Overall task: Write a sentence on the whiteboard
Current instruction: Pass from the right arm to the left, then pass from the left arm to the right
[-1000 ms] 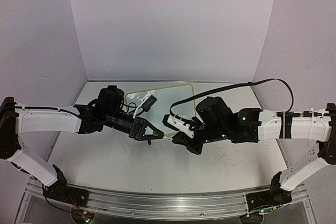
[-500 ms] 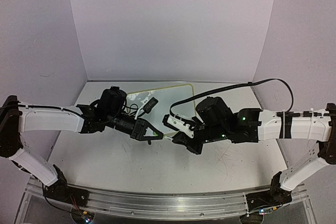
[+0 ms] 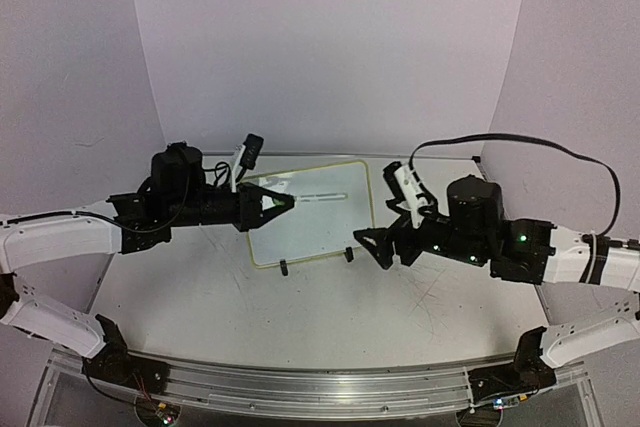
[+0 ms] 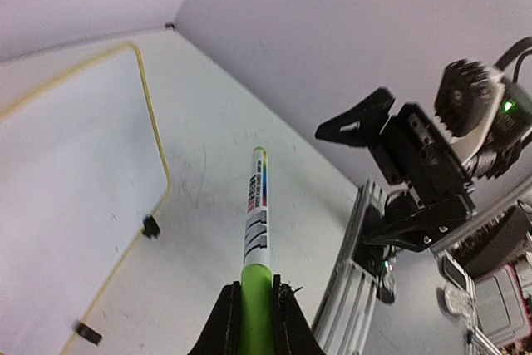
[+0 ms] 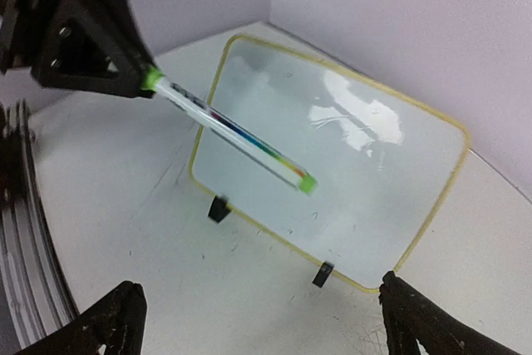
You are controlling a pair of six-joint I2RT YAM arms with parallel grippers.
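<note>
On the left side: the left pincer (image 3: 272, 203) reaches in from the left, up above the table (image 3: 300, 317).
Left pincer grip: its 2 fingers (image 4: 223, 322) are clenched tight on the green end of the marker (image 3: 315, 196).
Marker look: a white body with dark print and a strip of colours, and green at both ends.
Marker spot: it sticks out to the right from the left pincer. Its far end is over the top part of the whiteboard (image 3: 320, 232). I cannot tell if it touches.
Whiteboard spot: in the middle of the table, toward the back wall.
Whiteboard look: white, with a thin yellow edge and round corners.
Whiteboard feet (image 3: 284, 268): 2 small black ones at the near edge, resting on the table.
Right pincer (image 3: 375, 244): just beside the near right corner of the whiteboard, not touching it.
Right pincer grip: released, with its fingers spread wide apart.
</note>
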